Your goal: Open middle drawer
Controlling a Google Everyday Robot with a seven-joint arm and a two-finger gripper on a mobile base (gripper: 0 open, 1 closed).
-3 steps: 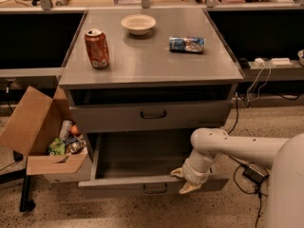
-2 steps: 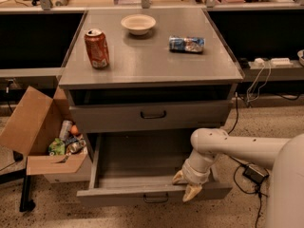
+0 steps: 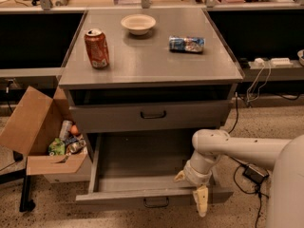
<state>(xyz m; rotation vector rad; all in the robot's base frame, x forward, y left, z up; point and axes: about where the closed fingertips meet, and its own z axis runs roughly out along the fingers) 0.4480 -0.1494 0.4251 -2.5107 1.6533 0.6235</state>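
The middle drawer [image 3: 142,163] is a wide grey metal drawer, pulled far out of the cabinet toward me, and its inside looks empty. Its front edge [image 3: 118,197] faces me, with a small dark loop handle [image 3: 156,202] at the centre. My gripper [image 3: 192,192] is at the right part of that front edge, to the right of the handle. My white arm [image 3: 237,148] comes in from the right. The drawer above [image 3: 152,115] sits shut or nearly shut, with its own dark handle.
On the cabinet top [image 3: 152,65] stand a red can [image 3: 96,48], a white bowl [image 3: 138,23] and a lying blue packet [image 3: 186,44]. An open cardboard box [image 3: 42,137] holding several items sits on the floor at the left. Cables and a power strip [image 3: 270,63] lie at the right.
The middle drawer has slid farther out toward me, and my gripper has opened.
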